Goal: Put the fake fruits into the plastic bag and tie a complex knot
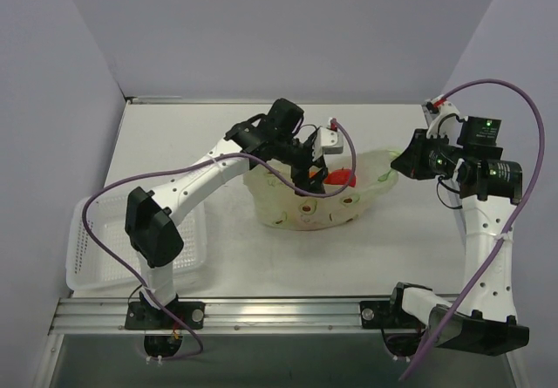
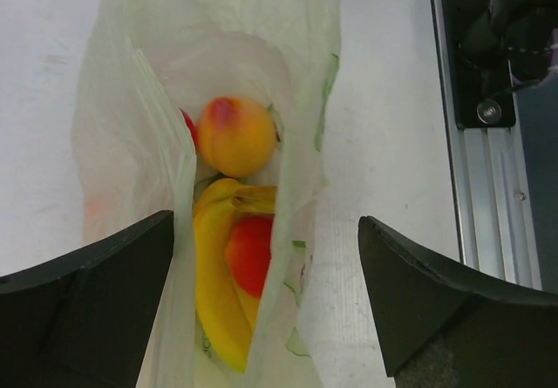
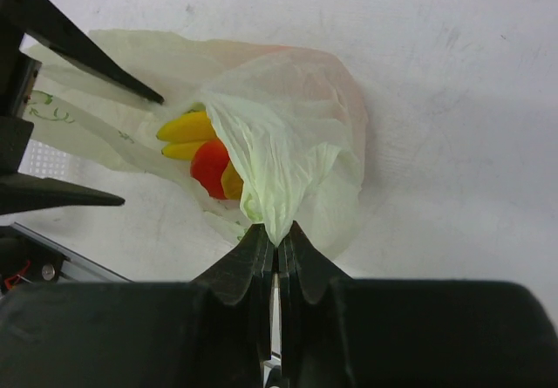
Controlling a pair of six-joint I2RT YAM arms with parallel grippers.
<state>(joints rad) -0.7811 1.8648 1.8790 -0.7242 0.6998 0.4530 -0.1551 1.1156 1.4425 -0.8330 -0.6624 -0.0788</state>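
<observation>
The pale green plastic bag (image 1: 288, 205) lies on its side at the middle of the bench (image 1: 288, 266), and a gap in its film shows the fake fruits inside. A bunch of yellow bananas (image 2: 216, 292) has a red apple (image 2: 251, 253) resting against it, and a yellow-orange peach-like fruit (image 2: 235, 135) lies deeper in. The right end effector (image 3: 277, 241) is clamped on a gathered pinch of the film at the bag's right end. The left end effector (image 2: 266, 222) hangs over the gap with its jaws spread wide, gripping nothing. A white perforated basket (image 1: 87, 262) sits at the bench's left edge, well apart from the bag.
</observation>
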